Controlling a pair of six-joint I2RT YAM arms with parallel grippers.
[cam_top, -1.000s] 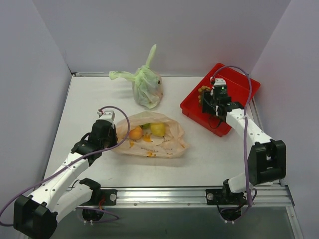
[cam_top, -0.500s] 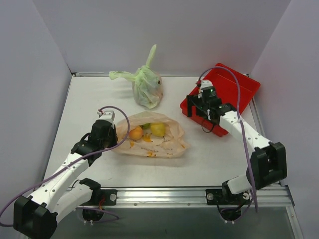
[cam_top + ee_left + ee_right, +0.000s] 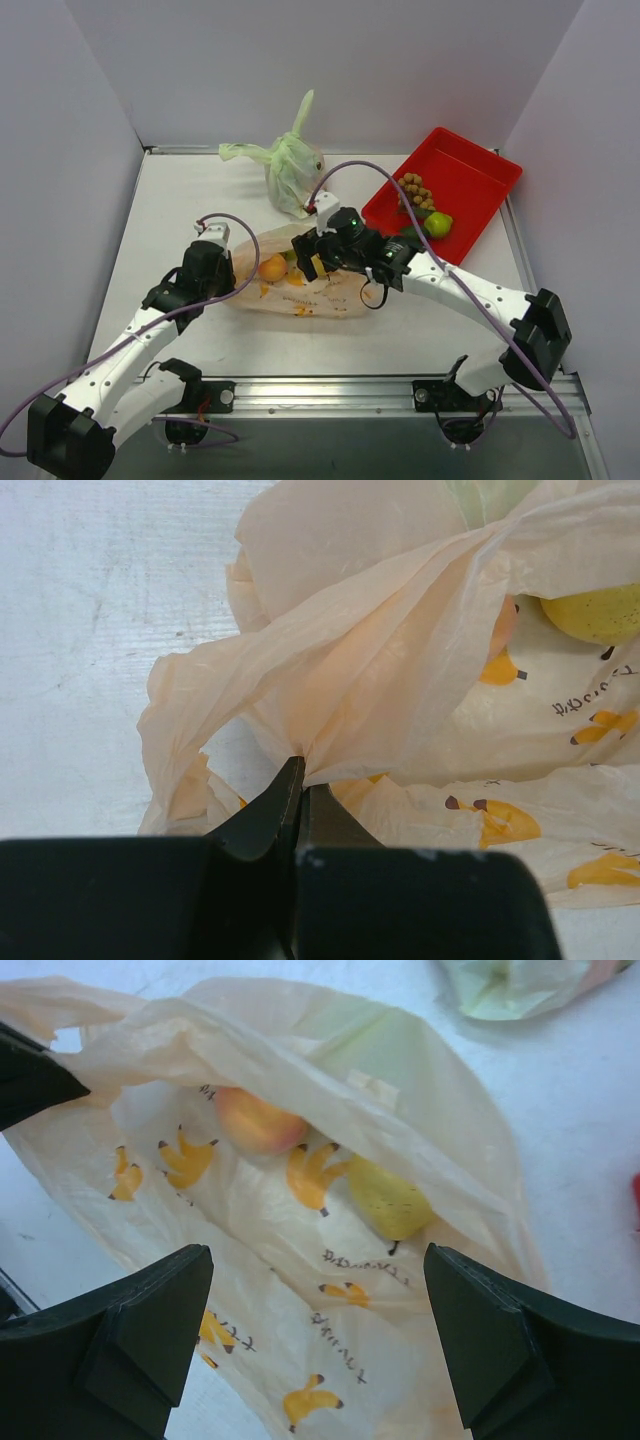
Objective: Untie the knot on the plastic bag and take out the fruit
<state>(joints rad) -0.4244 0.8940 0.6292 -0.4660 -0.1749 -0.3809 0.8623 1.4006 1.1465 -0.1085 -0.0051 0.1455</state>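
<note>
The pale orange plastic bag [image 3: 320, 290] lies flat in the middle of the table, its mouth gaping upward; no knot shows. My left gripper [image 3: 222, 268] is shut on a bunched fold of the bag's left edge [image 3: 330, 740]. Inside the bag lie a peach-pink fruit [image 3: 258, 1120] and a yellowish pear-shaped fruit [image 3: 390, 1202]. My right gripper [image 3: 318, 1272] hangs open just above the bag, nothing between its fingers, the pear just beyond them. In the top view the right gripper [image 3: 305, 258] covers part of the fruit.
A red tray [image 3: 470, 172] at the back right holds a cluster of small brown balls [image 3: 413, 188] and a green apple [image 3: 437, 224]. A tied light green bag [image 3: 293, 172] stands behind the orange bag. Walls close in the left, back and right.
My right gripper has opened wide and swung left from the red tray to over the orange bag. A green apple now shows in the tray. The left arm has not moved.
</note>
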